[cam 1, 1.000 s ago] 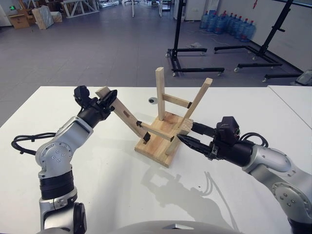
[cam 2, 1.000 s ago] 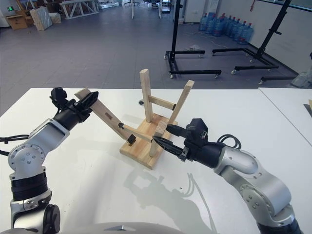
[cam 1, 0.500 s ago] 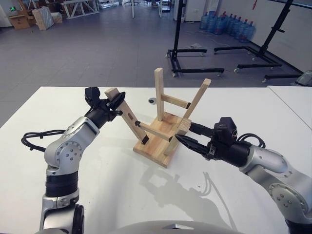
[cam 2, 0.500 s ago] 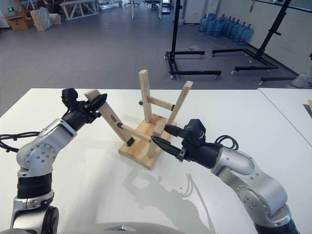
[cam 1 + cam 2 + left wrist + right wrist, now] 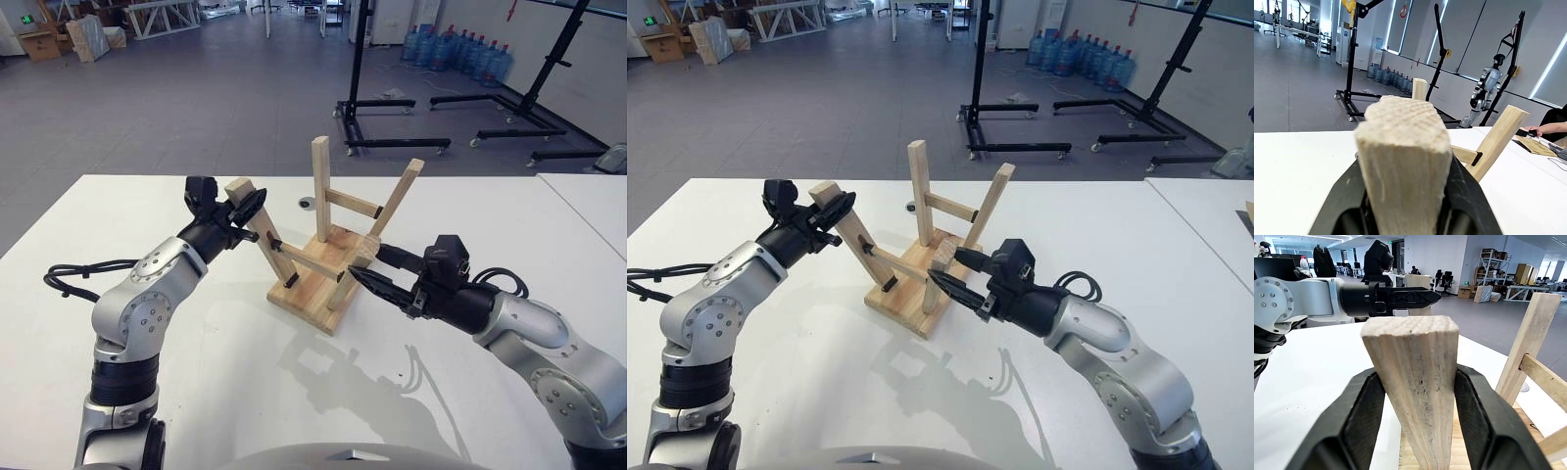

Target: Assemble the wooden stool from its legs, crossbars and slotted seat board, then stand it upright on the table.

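The seat board (image 5: pixel 312 302) lies underside up on the tabletop (image 5: pixel 59 225), with two far legs (image 5: pixel 321 186) and their crossbar (image 5: pixel 355 204) seated. Our left hand (image 5: pixel 250 215) clamps a tilted third leg (image 5: pixel 276 255) and our right hand (image 5: pixel 367 262) clamps the fourth leg (image 5: pixel 349 279). We judge that seating both and flipping the stool remain.

- honestly no text or numbers I can actually read anywhere in these
- closest thing is a little green lit sign (image 5: pixel 21 17) way at the back of the hall, near the cardboard boxes (image 5: pixel 39 41), but it's too tiny to make out what it says
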You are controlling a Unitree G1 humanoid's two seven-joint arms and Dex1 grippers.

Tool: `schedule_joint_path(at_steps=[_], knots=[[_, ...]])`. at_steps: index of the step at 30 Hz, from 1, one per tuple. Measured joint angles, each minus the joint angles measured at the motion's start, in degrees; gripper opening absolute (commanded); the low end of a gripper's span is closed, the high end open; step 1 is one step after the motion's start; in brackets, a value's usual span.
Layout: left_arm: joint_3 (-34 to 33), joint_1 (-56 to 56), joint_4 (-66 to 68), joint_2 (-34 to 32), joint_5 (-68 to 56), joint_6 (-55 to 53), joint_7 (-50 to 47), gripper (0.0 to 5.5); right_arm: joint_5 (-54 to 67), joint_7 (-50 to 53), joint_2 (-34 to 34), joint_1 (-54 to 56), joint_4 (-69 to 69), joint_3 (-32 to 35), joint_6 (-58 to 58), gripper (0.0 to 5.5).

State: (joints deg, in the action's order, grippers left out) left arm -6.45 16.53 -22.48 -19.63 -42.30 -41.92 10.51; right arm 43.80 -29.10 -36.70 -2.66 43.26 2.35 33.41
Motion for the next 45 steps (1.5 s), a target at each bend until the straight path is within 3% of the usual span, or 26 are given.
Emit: schedule_joint_path(at_steps=[9,26,27,31,35,41,45], knots=[[-0.6,-1.0,-1.2,0.6,-0.3,-0.8,-0.1,1.01,-0.4,0.3,0.5,-0.2,-0.1,-0.1,-0.5,2.07],[4.3,-2.5,-5.4,2.8,4.7,-2.7,-2.4,1.01,-4.4,2.8,-0.2,0.6,0.9,-3.9,-0.4,2.05],[4.9,-3.6,-5.4,2.9,5.5,-1.1,-2.3,1.4,-4.5,3.0,0.1,0.4,0.9,-4.0,-0.4,2.05],[8.5,-8.2,-4.2,4.0,8.6,-0.2,-1.9,2.04,-4.3,4.9,3.2,0.4,0.2,-3.5,-0.4,2.05],[3.7,-4.3,-4.3,8.3,3.1,-3.3,-4.2,2.79,-2.3,6.9,7.1,1.7,-0.4,-2.0,-0.3,2.05],[1.0,1.4,-6.5,8.9,0.2,-5.8,-5.6,3.77,0.5,8.5,9.9,2.6,-0.6,-0.1,0.2,2.05],[0.3,3.2,-6.5,8.1,-0.1,-6.1,-5.6,4.36,-1.3,6.3,7.4,2.6,-0.2,-1.3,0.2,2.05]])
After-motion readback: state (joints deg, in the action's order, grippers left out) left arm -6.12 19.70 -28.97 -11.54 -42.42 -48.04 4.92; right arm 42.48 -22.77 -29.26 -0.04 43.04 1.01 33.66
